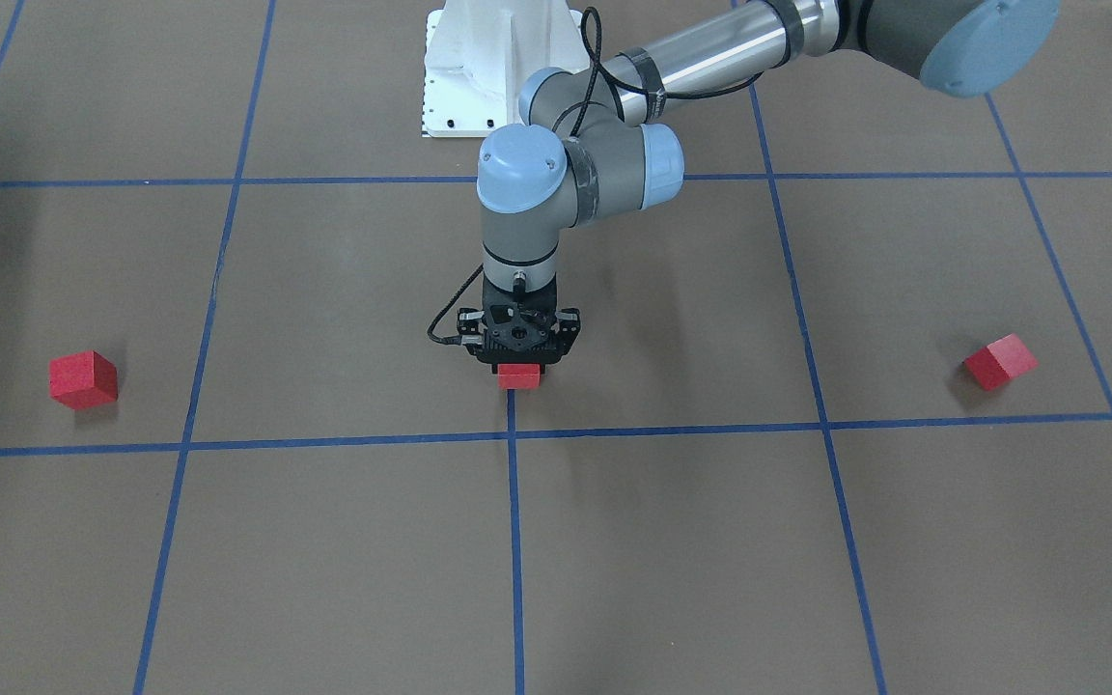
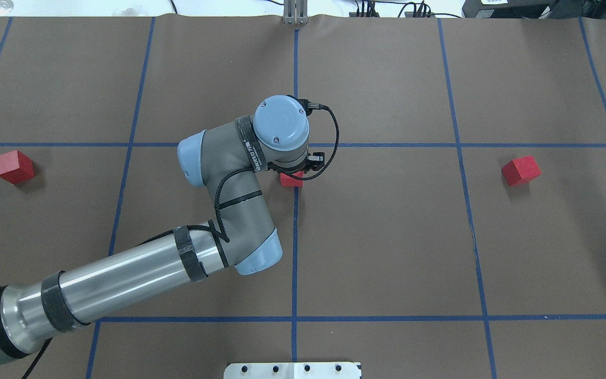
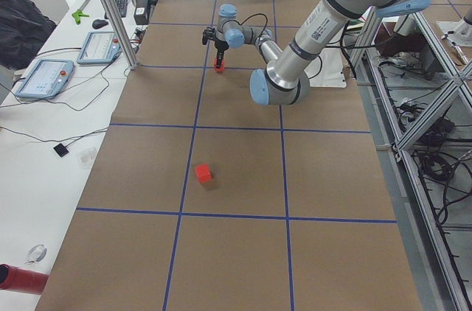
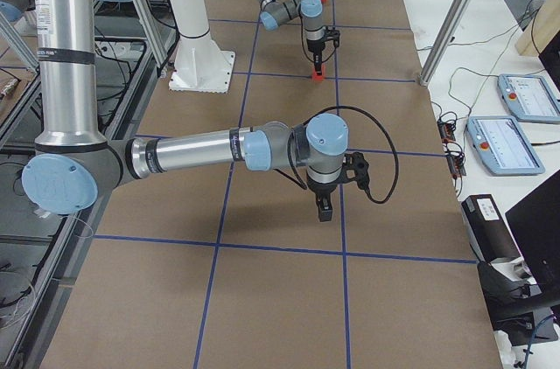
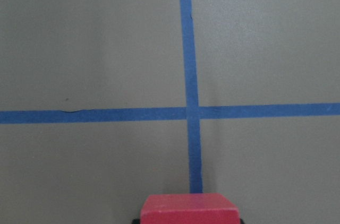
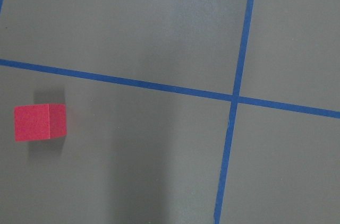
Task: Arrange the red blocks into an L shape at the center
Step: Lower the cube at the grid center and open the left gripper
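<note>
Three red blocks [image 2: 520, 170] [image 2: 14, 166] [image 2: 291, 180] — two robot arms [image 4: 184, 152] [image 4: 282, 9].

My black two-finger left claw [image 1: 519, 365] is standing out dark over the small matte red cube at the crossing [image 1: 519, 378], its faces plain. The matte red cube on my left [image 1: 1000, 362] and the matte red cube on my right [image 1: 83, 378] are wearing the same flat red. Thin blue tape lines [image 1: 514, 541] are gridding the matte brown floor sheet [image 1: 672, 560]. My arm [image 2: 124, 284] is gleaming silver, grey and pale blue; the flat base plate [image 1: 459, 87] is showing white.
</note>
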